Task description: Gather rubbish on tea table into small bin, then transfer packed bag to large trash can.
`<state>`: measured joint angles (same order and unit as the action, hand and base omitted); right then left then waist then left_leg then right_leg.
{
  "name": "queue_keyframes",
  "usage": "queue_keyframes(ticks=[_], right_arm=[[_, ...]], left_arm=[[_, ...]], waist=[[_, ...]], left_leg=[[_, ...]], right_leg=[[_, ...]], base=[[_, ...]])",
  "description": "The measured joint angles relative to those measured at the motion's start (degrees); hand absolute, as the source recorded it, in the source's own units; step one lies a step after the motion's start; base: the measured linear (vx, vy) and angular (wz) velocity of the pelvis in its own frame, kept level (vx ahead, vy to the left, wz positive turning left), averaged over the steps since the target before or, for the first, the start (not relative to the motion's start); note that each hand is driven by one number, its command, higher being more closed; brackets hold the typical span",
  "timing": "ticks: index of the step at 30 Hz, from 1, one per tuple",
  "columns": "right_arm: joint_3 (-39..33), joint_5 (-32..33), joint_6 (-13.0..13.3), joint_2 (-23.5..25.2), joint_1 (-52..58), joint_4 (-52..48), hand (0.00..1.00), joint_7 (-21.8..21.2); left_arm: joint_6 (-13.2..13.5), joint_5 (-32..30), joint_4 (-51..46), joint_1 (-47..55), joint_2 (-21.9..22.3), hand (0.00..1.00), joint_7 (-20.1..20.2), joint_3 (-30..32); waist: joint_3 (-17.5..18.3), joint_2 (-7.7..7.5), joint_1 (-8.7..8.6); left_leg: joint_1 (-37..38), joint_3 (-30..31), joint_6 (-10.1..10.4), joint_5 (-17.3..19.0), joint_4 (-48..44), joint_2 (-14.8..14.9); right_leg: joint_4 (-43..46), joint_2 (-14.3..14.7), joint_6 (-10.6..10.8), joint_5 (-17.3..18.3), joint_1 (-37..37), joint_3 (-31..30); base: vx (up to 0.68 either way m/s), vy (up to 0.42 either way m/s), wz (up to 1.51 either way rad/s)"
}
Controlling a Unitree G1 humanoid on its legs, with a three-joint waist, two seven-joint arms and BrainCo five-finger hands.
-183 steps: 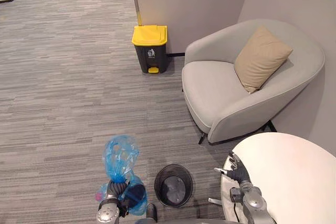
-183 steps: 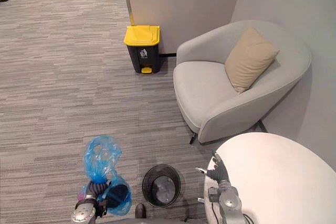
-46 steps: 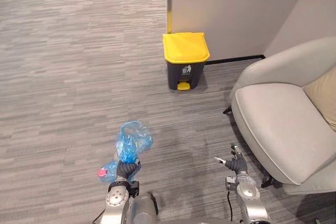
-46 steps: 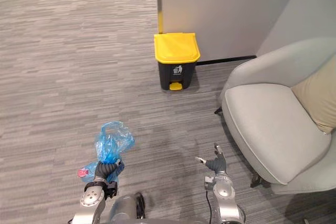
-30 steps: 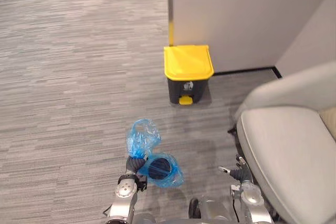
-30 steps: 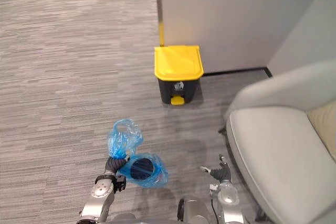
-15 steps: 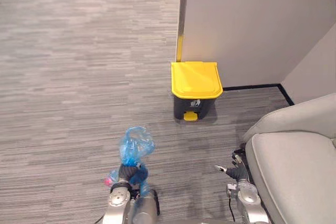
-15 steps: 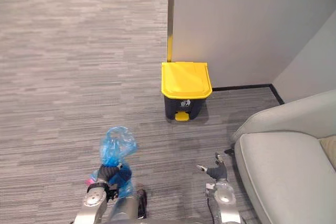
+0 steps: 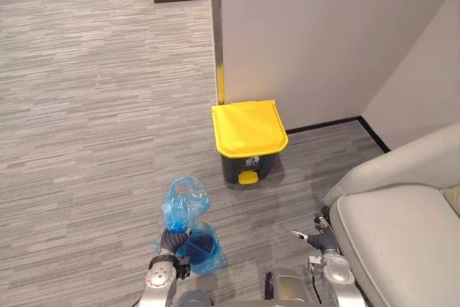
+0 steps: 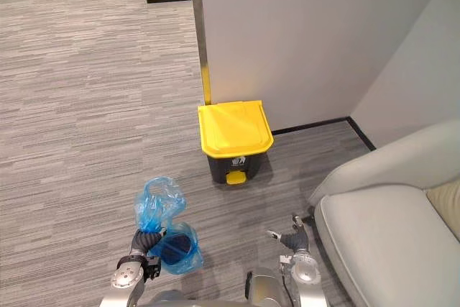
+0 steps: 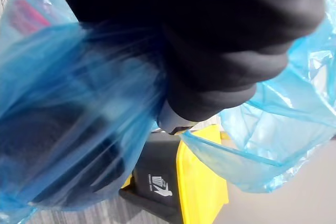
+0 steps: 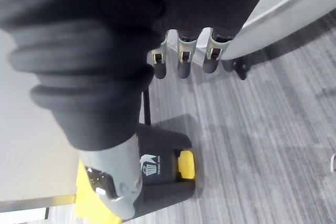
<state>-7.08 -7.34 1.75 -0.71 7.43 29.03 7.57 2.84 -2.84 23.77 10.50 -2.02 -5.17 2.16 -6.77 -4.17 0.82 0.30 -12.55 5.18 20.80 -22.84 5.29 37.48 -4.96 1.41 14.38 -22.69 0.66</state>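
Left robot hand (image 9: 171, 241) clutches blue bag (image 9: 185, 203) by its neck.

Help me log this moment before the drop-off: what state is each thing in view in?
blue bag: packed, neck bunched, hanging from the left hand.
left hand: shut, fingers curled round the bag's neck.
right hand: open, fingers relaxed, holding nothing.
large trash can: upright by the wall, yellow lid closed.
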Motion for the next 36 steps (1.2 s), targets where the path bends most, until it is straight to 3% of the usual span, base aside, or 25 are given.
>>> queue_keyframes(ticks=[1,3,7,10,11,12,14,16,18,19,20,22,27,29,31,32,33,36], right_arm=[[-0.59,0.0,-0.13,-0.51,-1.18,2.59,0.0,0.0],[-1.62,0.03,-0.14,-1.1,-2.93,3.39,0.0,0.07],[-2.03,0.04,-0.31,-1.78,-1.78,3.32,0.0,0.07],[-1.71,0.13,0.26,-1.93,-0.93,3.21,0.0,0.1],[-1.36,0.19,0.27,-2.03,-1.17,3.18,0.0,0.07],[-0.87,0.52,0.24,-1.44,-1.8,3.15,0.0,0.02],[-0.89,0.9,0.18,-0.52,-1.24,3.15,0.0,0.01],[-0.97,1.26,0.13,-0.61,-0.81,3.14,0.0,0.04],[-1.15,1.27,0.13,-0.83,-0.79,2.94,0.0,0.14],[-1.31,1.28,0.13,-1.08,-0.76,2.89,0.0,0.18],[-1.92,1.29,0.15,-1.96,-0.77,2.94,0.0,0.26],[-2.58,1.36,-0.22,-0.33,-0.77,3.22,0.0,0.56],[-2.44,1.23,-0.12,0.38,-2.04,3.26,0.0,0.85],[-2.48,1.14,-0.12,0.08,-2.01,3.46,0.0,0.85],[-2.47,0.96,-0.13,0.29,-2.04,3.39,0.0,0.85],[-2.5,0.75,-0.22,0.3,-1.18,3.48,0.0,0.85],[-2.38,0.55,-0.32,0.34,-0.96,3.56,0.0,0.84],[-2.28,0.51,-0.36,0.25,-0.86,3.54,0.0,0.84]], left_arm=[[-0.19,0.03,2.12,-1.49,0.8,1.0,0.11,0.01],[-0.03,0.02,2.94,-3.19,1.7,1.0,0.02,0.29],[0.02,-0.01,3.09,-5.32,2.91,1.0,0.15,0.18],[0.25,-0.02,2.7,-4.36,2.78,1.0,0.2,0.23],[0.21,-0.03,2.71,-3.86,2.83,1.0,0.25,0.37],[0.17,-0.02,2.7,-2.84,2.75,1.0,0.28,0.56],[0.1,-0.02,2.7,-1.5,2.74,1.0,0.31,0.52],[0.07,-0.03,2.68,-1.07,2.62,1.0,0.61,0.54],[0.06,-0.06,2.56,-0.98,2.32,1.0,1.32,0.51],[0.06,-0.06,2.56,-0.87,2.36,1.0,1.33,0.51],[0.06,-0.06,2.57,-0.62,2.53,1.0,1.32,0.57],[-0.15,-0.07,3.0,-0.53,1.08,1.0,1.21,0.97],[-0.15,-0.08,3.02,-0.3,0.55,1.0,1.14,2.49],[-0.14,-0.08,3.01,-0.1,0.76,1.0,1.09,2.44],[-0.13,-0.07,3.01,0.73,0.69,1.0,1.1,2.1],[-0.12,-0.06,3.02,0.81,0.65,1.0,1.02,1.66],[-0.12,-0.05,3.06,0.81,0.62,1.0,0.95,1.69],[-0.12,-0.04,3.66,-0.3,0.41,1.0,0.24,1.48]], waist=[[-0.27,1.93,0.35],[-0.29,3.55,0.04],[-0.46,4.17,-0.32],[-0.33,4.18,-0.05],[-0.44,4.63,0.26],[-0.73,4.87,0.56],[-0.81,4.64,0.98],[-0.76,4.63,1.69],[-0.82,4.33,1.62],[-0.71,4.49,1.65],[-0.47,5.6,1.6],[0.15,2.52,1.57],[0.29,2.3,2.38],[0.17,2.73,3.3],[0.19,2.81,2.85],[0.08,2.53,2.07],[0.1,2.43,1.37],[0.22,2.25,0.73]], left_leg=[[0.38,2.73,0.43,-0.84,1.12,1.3],[1.37,5.19,0.66,-3.97,5.74,1.67],[4.56,8.61,1.11,-7.96,6.82,3.24],[-0.43,10.33,2.43,-9.88,-8.9,4.98],[-4.66,10.29,2.82,-11.99,-17.06,6.17],[-8.83,9.54,1.88,-12.13,-24.8,8.01],[-10.82,6.58,-0.21,-9.07,-27.1,8.61],[-12.19,3.59,-2.5,-6.44,-23.02,8.15],[-13.86,2.13,-2.66,-6.53,-10.04,5.13],[-13.91,2.04,-2.26,-7.54,-6.46,4.4],[-13.33,2.44,-2.43,-13.83,-0.33,3.62],[-11.53,0.76,-3.19,-13.25,1.04,0.59],[-9.64,-2.37,-4.58,-11.14,1.06,-0.56],[-7.48,-3.7,-4.27,-9.03,2.58,-0.29],[-5.04,-5.42,-4.36,-8.72,4.74,-0.56],[-3.37,-5.74,-4.87,-8.26,5.74,-0.81],[-2.79,-5.42,-4.87,-8.07,6.01,-0.83],[-1.82,-4.04,-3.93,-7.24,6.15,-0.29]], right_leg=[[-1.12,1.51,-1.26,-0.75,1.5,1.26],[-2.02,2.27,-1.92,-0.78,1.47,2.23],[-4.14,2.4,-3.75,0.29,7.77,6.62],[-10.58,3.21,-3.88,1.8,15.23,8.68],[-13.5,4.03,-3.89,2.41,17.39,8.57],[-15.55,4.77,-4.49,2.2,19.27,8.39],[-17.78,4.72,-4.59,2.14,22.01,7.71],[-19.37,4.08,-4.32,2.01,23.85,6.69],[-19.41,2.18,-2.44,2.66,24.53,5.4],[-19.1,1.8,-1.53,3.02,24.52,5.07],[-18.29,1.95,0.01,3.9,24.46,4.16],[-19.77,-0.34,1.6,4.12,24.63,0.29],[-21.12,-1.93,3.06,3.27,25.41,-3.95],[-17.76,-1.93,3.4,3.47,24.2,-5.77],[-6.72,-2.0,4.09,3.13,19.23,-6.17],[3.3,-2.25,6.78,1.15,14.29,-5.6],[5.92,-2.39,6.84,1.48,13.19,-5.46],[5.88,-1.48,3.7,5.73,8.65,-4.52]], base=[[0.39,-0.233,0.23],[0.28,-0.183,0.08],[0.25,-0.16,0.53],[0.17,-0.099,0.43],[0.14,-0.03,-0.01],[0.13,-0.005,-0.07],[0.15,0.062,-0.19],[0.18,0.117,-0.28],[0.25,0.257,-0.21],[0.23,0.254,-0.24],[0.19,0.226,-0.26],[0.27,0.26,-0.16],[0.13,0.105,-0.27],[0.04,0.037,-0.66],[0.02,0.019,-0.43],[0.09,0.019,-0.1],[0.09,0.014,-0.01],[0.16,-0.114,0.18]])
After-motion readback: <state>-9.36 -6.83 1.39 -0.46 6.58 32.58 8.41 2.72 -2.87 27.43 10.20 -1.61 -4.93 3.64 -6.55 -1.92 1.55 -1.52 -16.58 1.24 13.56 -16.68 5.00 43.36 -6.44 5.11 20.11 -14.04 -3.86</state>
